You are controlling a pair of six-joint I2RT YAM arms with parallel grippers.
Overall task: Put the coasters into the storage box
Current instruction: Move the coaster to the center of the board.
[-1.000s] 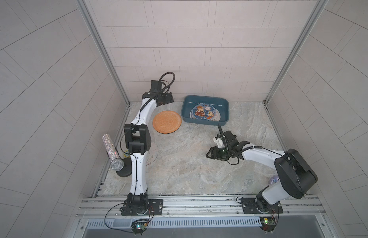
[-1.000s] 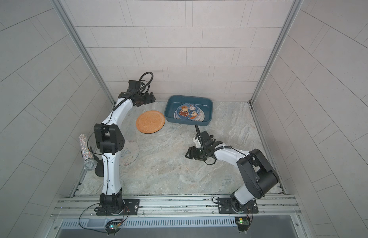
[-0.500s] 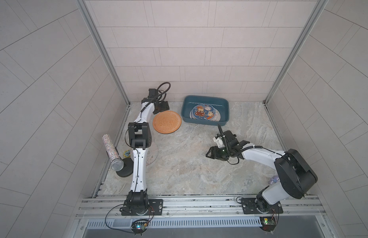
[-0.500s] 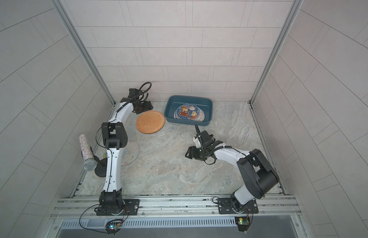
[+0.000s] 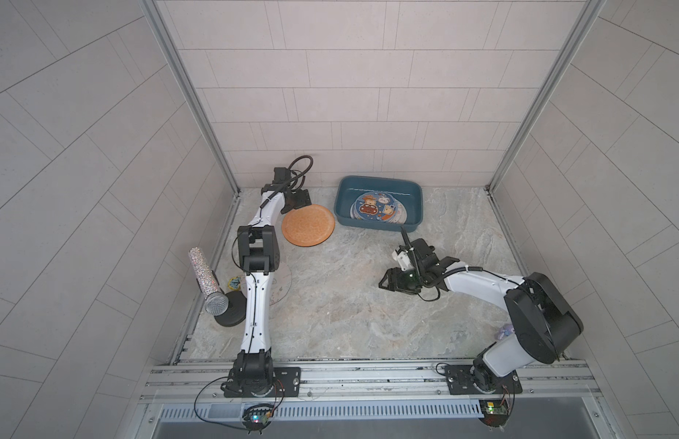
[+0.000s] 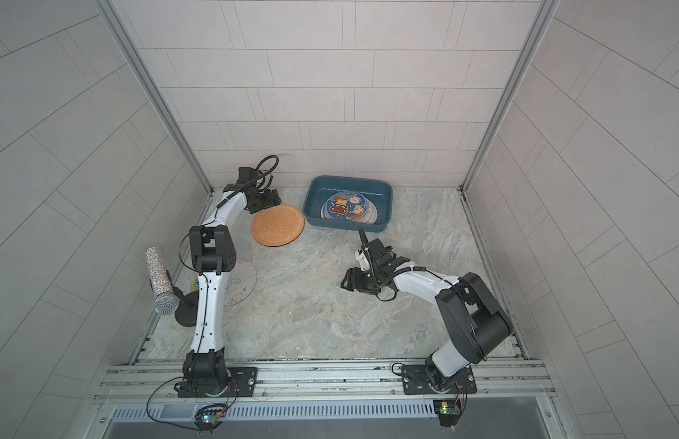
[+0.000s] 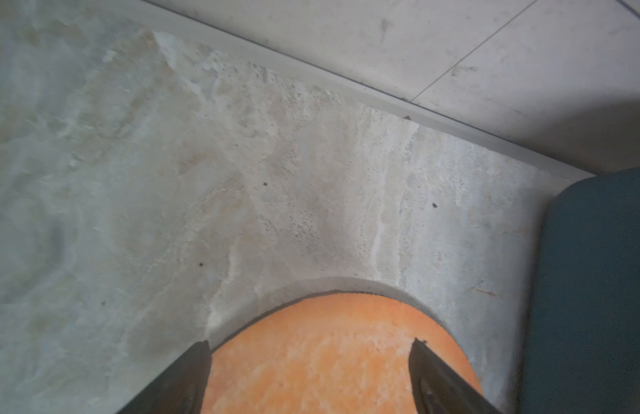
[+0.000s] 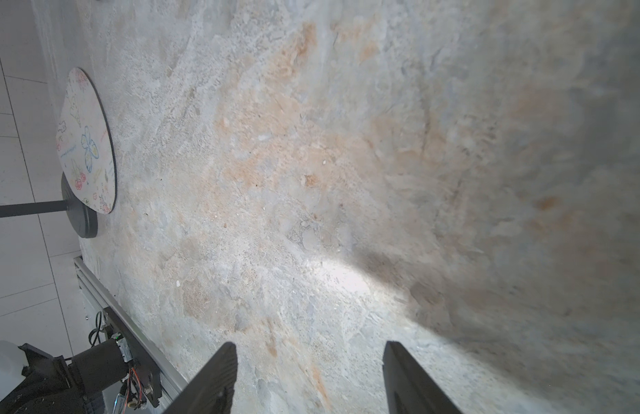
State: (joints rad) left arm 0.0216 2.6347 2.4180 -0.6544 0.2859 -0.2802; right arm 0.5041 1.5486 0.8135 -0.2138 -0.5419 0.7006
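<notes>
We are lining up the left gripper (image 7: 309,349) on the orange coaster (image 7: 329,322), lying flat on the marble tabletop (image 7: 203,179) just beside the teal storage box (image 7: 598,286); the disc being so thin, we judge we are best working one finger under its rim before closing. Its jaws are standing wide apart over that rim, gripping nothing, and whether the tips are touching it we cannot tell. The right gripper (image 8: 307,351) is hanging empty, jaws apart, over bare tabletop, while cartoon coasters (image 5: 376,207) are lying stacked in the box.

Matt stone-look table (image 5: 330,323), rough orange coaster (image 5: 308,225), smooth plastic storage box (image 5: 414,207).
</notes>
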